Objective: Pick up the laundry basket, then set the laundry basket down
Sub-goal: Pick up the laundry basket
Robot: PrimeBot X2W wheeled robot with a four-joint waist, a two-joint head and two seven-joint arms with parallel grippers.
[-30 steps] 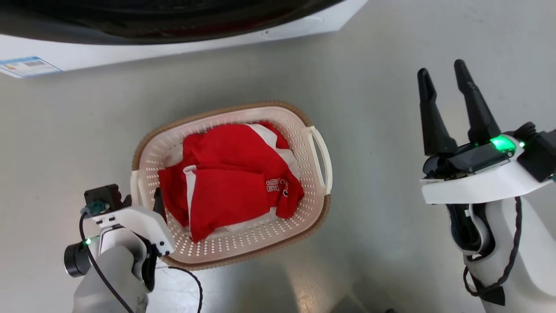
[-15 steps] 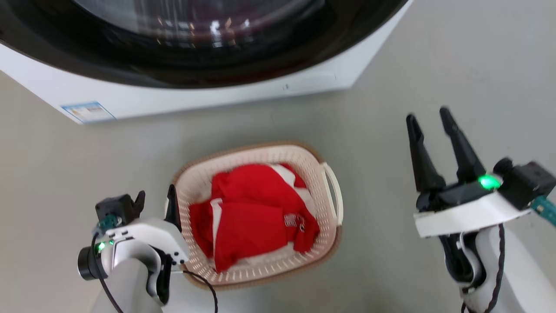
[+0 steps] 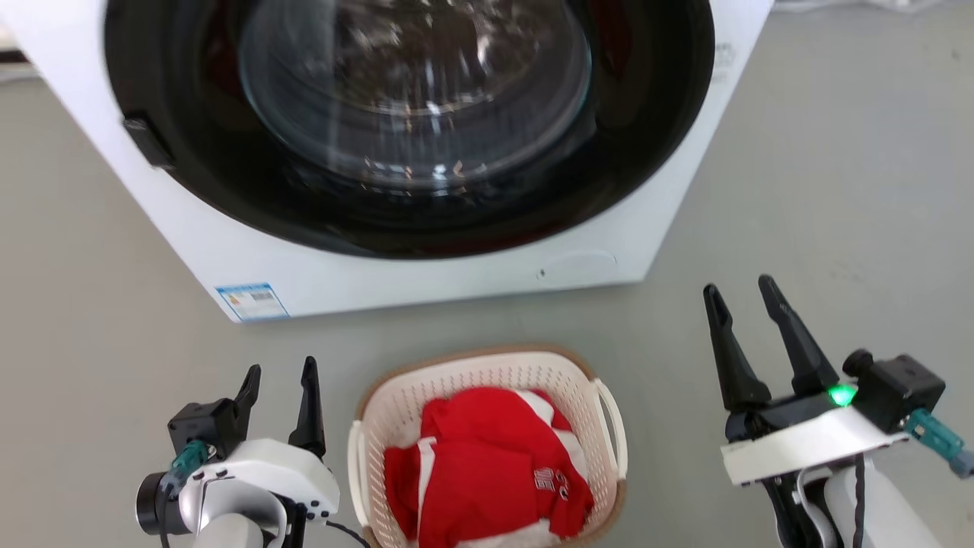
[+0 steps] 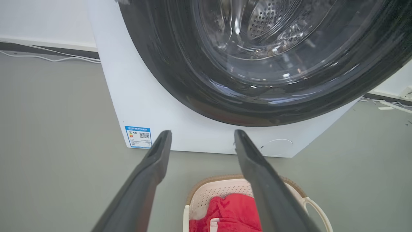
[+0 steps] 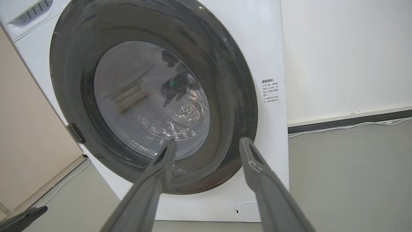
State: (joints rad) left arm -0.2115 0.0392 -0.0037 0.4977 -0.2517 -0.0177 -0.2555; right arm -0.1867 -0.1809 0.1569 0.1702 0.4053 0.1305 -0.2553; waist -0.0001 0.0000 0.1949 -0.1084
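Floor (image 3: 837, 190), grey and bare, lies open on both sides of the laundry basket (image 3: 403, 403). The basket sits low in the head view, its near end cut off by the bottom edge. A strip of floor separates its brown far rim from the lower edge of the washing machine (image 3: 426, 281). A red garment (image 3: 487, 472) with white trim lies inside.

The left end effector (image 3: 280, 367) hangs near the basket's left handle (image 3: 354, 472) without touching it, fingers parted and empty. The right end effector (image 3: 738, 285) hovers well apart from the right handle (image 3: 615, 426), also spread with nothing between its fingers.

In the right wrist view, the machine's round dark door (image 5: 154, 106) stands shut, with a white cable on the floor along the wall to its right.
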